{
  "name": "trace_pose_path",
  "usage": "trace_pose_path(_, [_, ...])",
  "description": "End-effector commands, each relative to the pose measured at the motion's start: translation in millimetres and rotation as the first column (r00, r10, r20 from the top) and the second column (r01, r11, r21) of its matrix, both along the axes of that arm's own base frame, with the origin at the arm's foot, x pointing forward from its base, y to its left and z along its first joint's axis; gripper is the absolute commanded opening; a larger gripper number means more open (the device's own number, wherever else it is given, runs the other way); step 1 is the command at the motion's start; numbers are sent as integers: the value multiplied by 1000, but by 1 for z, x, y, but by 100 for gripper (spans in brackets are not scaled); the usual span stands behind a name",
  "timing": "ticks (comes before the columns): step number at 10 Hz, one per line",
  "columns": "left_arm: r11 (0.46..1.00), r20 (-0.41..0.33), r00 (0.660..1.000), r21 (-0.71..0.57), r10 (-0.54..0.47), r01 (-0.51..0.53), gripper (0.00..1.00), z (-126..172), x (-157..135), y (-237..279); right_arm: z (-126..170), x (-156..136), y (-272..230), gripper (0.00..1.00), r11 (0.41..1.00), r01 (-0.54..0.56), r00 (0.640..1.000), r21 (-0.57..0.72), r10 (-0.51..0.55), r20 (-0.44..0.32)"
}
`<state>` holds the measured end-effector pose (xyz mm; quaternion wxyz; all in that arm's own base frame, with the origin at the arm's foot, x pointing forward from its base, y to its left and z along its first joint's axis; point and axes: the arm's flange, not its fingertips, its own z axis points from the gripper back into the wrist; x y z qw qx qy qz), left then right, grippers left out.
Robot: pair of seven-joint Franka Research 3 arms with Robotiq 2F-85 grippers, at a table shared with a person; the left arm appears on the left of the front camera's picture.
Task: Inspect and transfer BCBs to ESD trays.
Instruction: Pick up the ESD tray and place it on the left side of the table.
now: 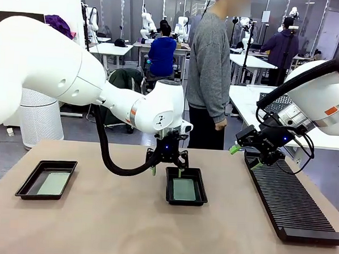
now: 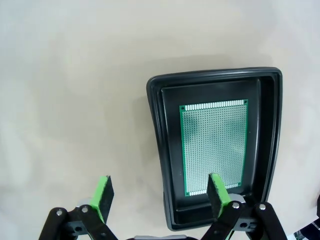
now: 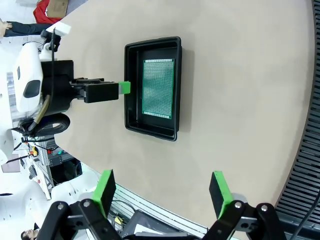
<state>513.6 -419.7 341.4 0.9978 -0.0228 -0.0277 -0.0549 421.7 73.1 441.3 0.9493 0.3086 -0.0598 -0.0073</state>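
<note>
Directly under the parted left jaws, BCB (image 2: 214, 150) lies in tray (image 2: 161, 150).

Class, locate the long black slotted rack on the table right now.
In the front view, the rack lies along the table's right side, below the right gripper, right of the middle tray.

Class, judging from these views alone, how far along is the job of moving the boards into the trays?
Done: each tray holds a board, the left tray with its board and the middle tray with its board. In hand: nothing; the left gripper hangs open above the middle tray's left rim, and the right gripper is open and empty above the table. Left: hard to say; the rack looks empty.
</note>
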Motion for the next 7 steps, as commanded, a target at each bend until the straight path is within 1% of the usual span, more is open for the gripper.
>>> trace_pose_path(1, [1000, 25, 1000, 14, -14, 14, 100, -13, 1, -1, 1, 0, 2, 100, 1000, 20, 1000, -1, -20, -3])
trace_pose_path(4, [1000, 18, 1000, 6, -22, 22, 100, -23, 2, -2, 1, 0, 2, 100, 1000, 20, 1000, -1, -20, -3])
trace_pose_path(6, [1000, 35, 999, 5, -22, 22, 93, -26, 1, -3, 1, 0, 2, 100, 1000, 20, 1000, -1, -20, -3])
trace_pose_path(7, [1000, 30, 999, -1, -22, 23, 88, -26, 1, -3, 1, 0, 2, 100, 1000, 20, 1000, -1, -20, -3])
